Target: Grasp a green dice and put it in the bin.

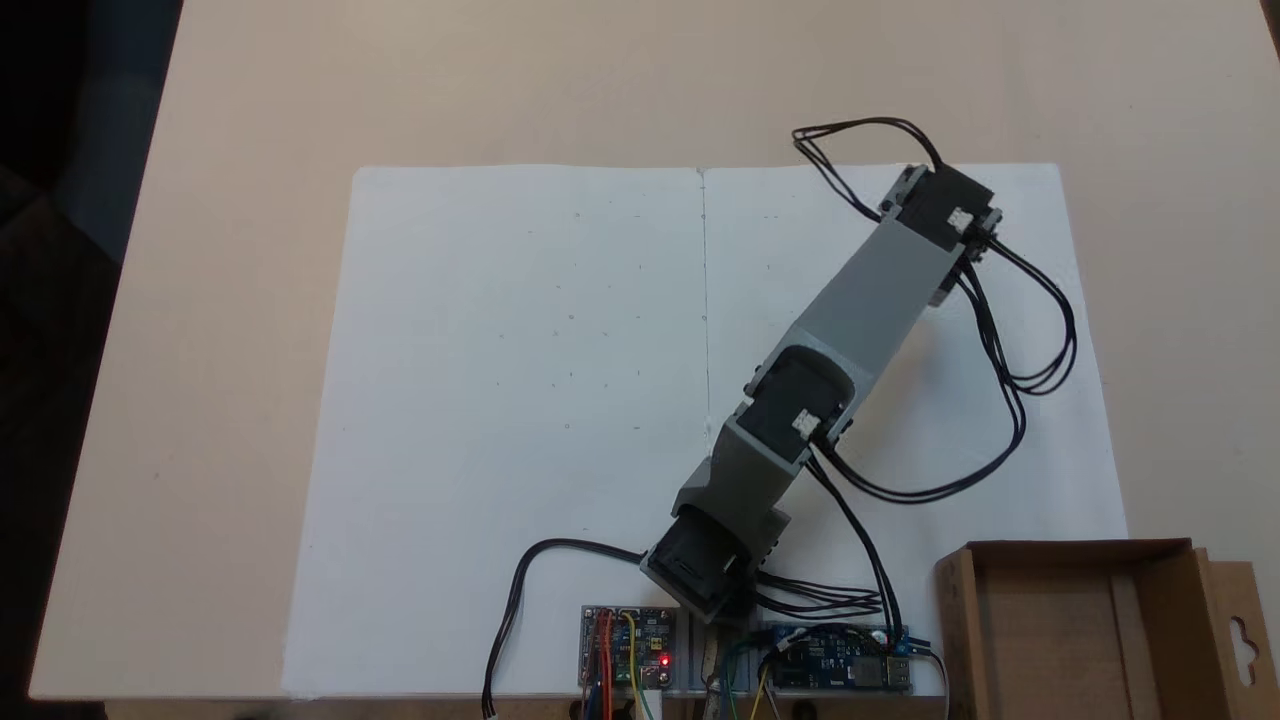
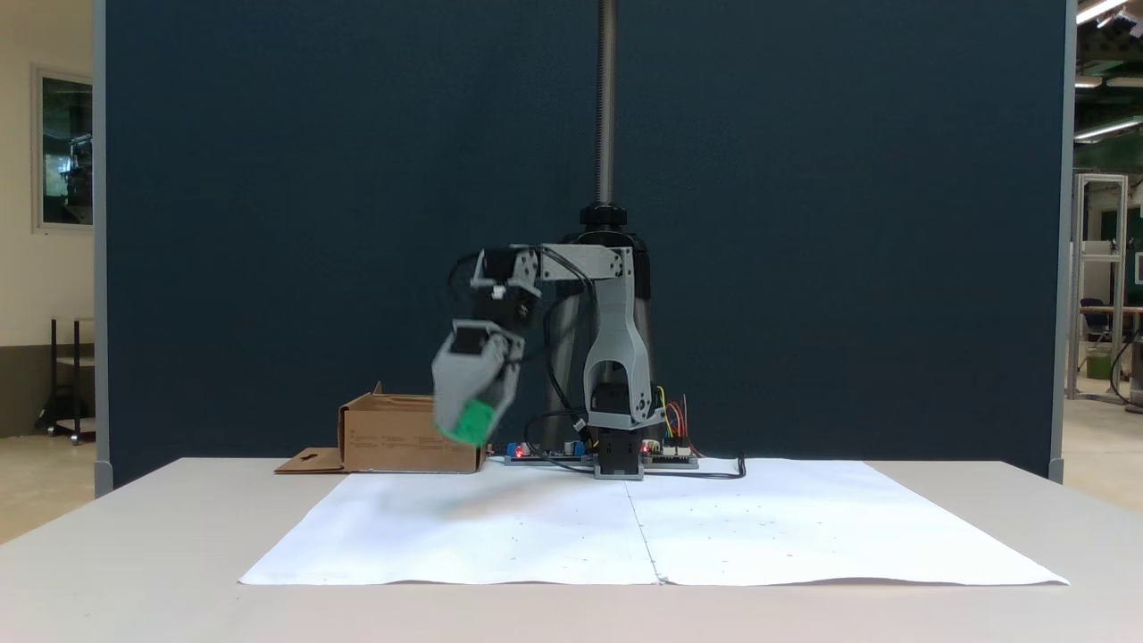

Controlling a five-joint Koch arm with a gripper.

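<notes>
White paper (image 2: 643, 527) covers your table. Your gripper (image 2: 471, 420) hangs raised above it — jaws clamped on the dice (image 2: 471, 421) — with the bin (image 2: 406, 436) just behind, apart.

This looks like a lab or workshop hall, not a home. A small hobby arm (image 2: 571, 357) stands on a pale table (image 2: 134, 536) with bare circuit boards (image 1: 628, 645) and loose wires (image 1: 1010, 400) at its base, one board showing a red light. White paper sheets (image 1: 500, 400) cover the table under the arm. Behind the arm a dark blue partition (image 2: 268, 179) screens off the bench, and a metal pole (image 2: 607, 98) rises from a stand. Past the partition's edges are ceiling strip lights (image 2: 1100, 11), a polished floor (image 2: 1094, 438), metal frames (image 2: 1100, 277) and a chair (image 2: 1095, 320).
</notes>
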